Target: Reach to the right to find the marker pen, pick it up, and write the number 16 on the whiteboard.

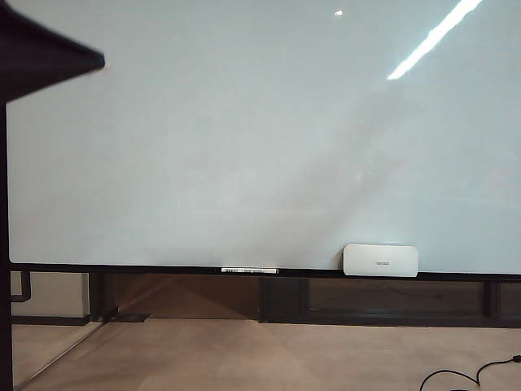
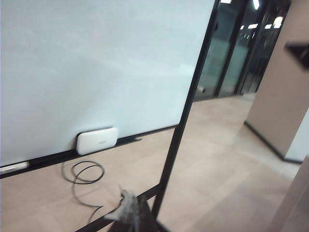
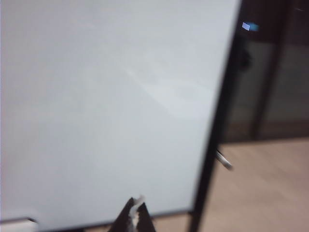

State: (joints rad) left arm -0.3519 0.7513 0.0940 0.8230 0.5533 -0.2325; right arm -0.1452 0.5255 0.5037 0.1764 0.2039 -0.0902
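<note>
whiteboard (image 1: 244,138), glossy pale grey-white in a thin black frame, fills most of what we see, its surface bare of strokes. along its lower ledge we see a small white rounded-rectangle eraser (image 1: 380,261) and, further left, a thin white marker pen (image 1: 249,270) lying flat. a black cable (image 2: 84,174) coils on the tan floor (image 1: 269,358). our left gripper (image 2: 129,208) shows only a blurred dark tip, but it is shut on nothing. our right gripper (image 3: 134,215) has its fingers pressed together, holding nothing, in front of the board.
</note>
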